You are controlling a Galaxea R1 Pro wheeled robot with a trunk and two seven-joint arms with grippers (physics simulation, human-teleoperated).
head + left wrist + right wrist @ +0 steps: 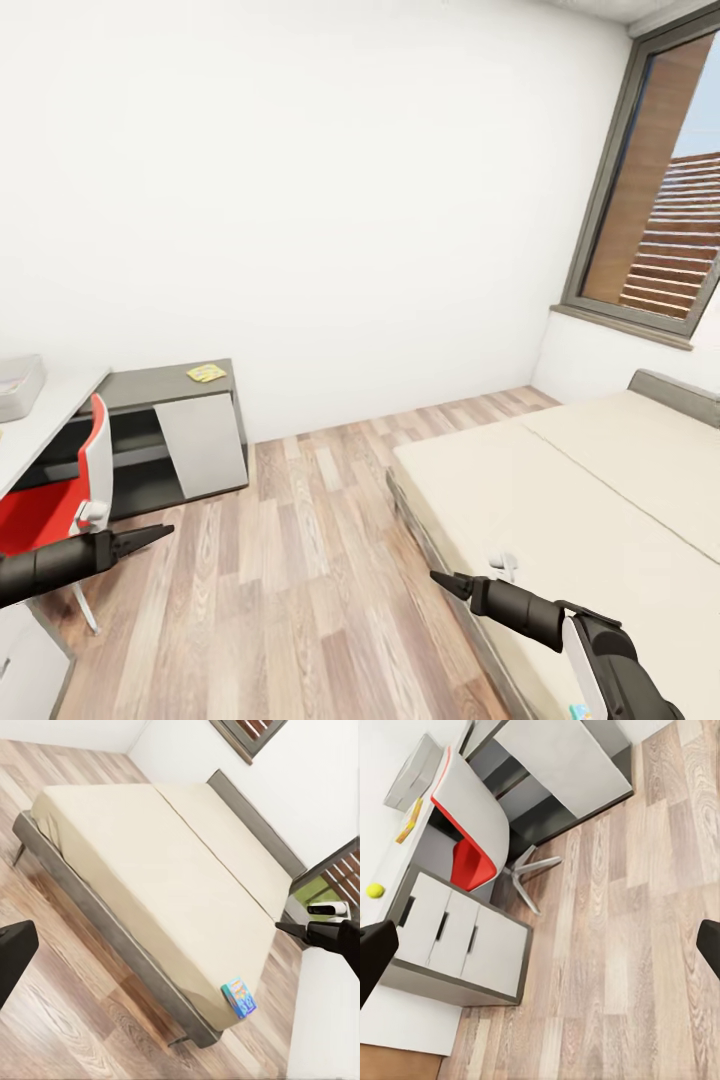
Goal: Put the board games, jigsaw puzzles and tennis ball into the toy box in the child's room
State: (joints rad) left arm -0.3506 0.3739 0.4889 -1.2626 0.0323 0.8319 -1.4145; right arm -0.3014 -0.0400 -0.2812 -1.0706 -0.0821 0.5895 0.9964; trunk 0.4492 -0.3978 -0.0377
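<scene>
The bed (560, 490) with its beige cover fills the right side of the head view. A small blue board game (239, 997) with yellow lettering lies at one corner of the bed (150, 862). At the far left, the light-grey toy box (16, 386) stands on the pale table (50, 412). On the table (379, 855) I see the tennis ball (375, 891), a thin yellowish jigsaw puzzle (409, 821) and the toy box (412, 772). My left gripper (152, 536) hovers over the floor by the chair, open and empty. My right gripper (446, 583) hangs at the bed's near edge, open and empty, its fingers (371, 952) wide apart.
A red and white swivel chair (60, 500) stands at the table, beside a grey drawer unit (465, 937). A low dark-grey side desk (175, 420) with a yellow flat item (206, 372) stands against the white wall. Wood-plank floor (290, 560) lies between desk and bed. A dark-framed window (650, 200) is at the right.
</scene>
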